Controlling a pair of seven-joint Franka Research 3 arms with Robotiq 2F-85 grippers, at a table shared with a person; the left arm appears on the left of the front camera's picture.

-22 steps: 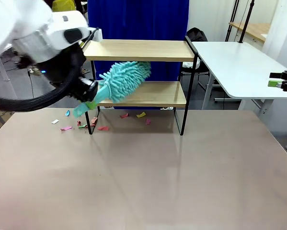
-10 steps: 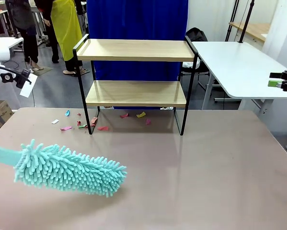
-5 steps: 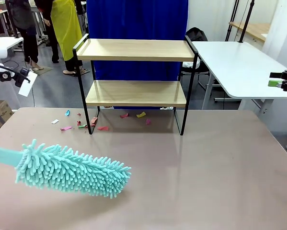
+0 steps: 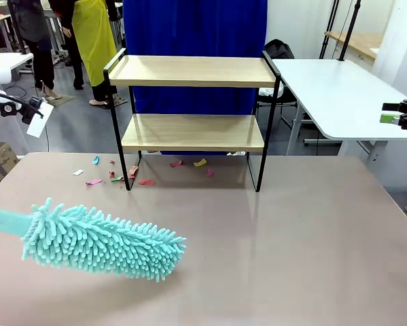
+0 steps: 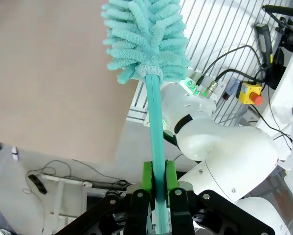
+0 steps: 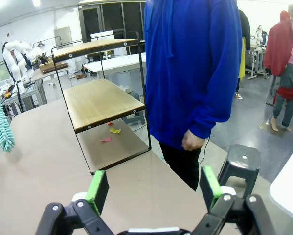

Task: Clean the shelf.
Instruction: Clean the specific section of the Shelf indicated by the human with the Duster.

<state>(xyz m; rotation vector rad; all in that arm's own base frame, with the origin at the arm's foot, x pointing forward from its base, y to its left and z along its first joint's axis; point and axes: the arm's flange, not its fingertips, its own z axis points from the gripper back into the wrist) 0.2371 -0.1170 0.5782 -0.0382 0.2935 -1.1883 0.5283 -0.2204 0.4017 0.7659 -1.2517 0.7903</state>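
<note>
The shelf (image 4: 193, 132), two light wooden boards in a thin black frame, stands at the table's far middle with both boards bare. A fluffy teal duster (image 4: 101, 239) hovers low over the table's near left, its handle running off the left edge. In the left wrist view my left gripper (image 5: 158, 178) is shut on the duster's teal handle, the duster head (image 5: 146, 39) pointing away. My right gripper (image 4: 392, 113) hangs at the far right, off the table. In its wrist view my right gripper (image 6: 153, 186) stands open and holds nothing, facing the shelf (image 6: 102, 100).
Coloured paper scraps (image 4: 138, 176) lie on the brown table under and left of the shelf. A person in a blue top (image 6: 195, 73) stands just behind the shelf. A white table (image 4: 339, 95) sits at the back right, a dark stool (image 6: 241, 161) beside the person.
The left arm has pulled the duster off the shelf's lower board and down to the table's near left. Over the last half second it has barely shifted. The right gripper has stayed put.
</note>
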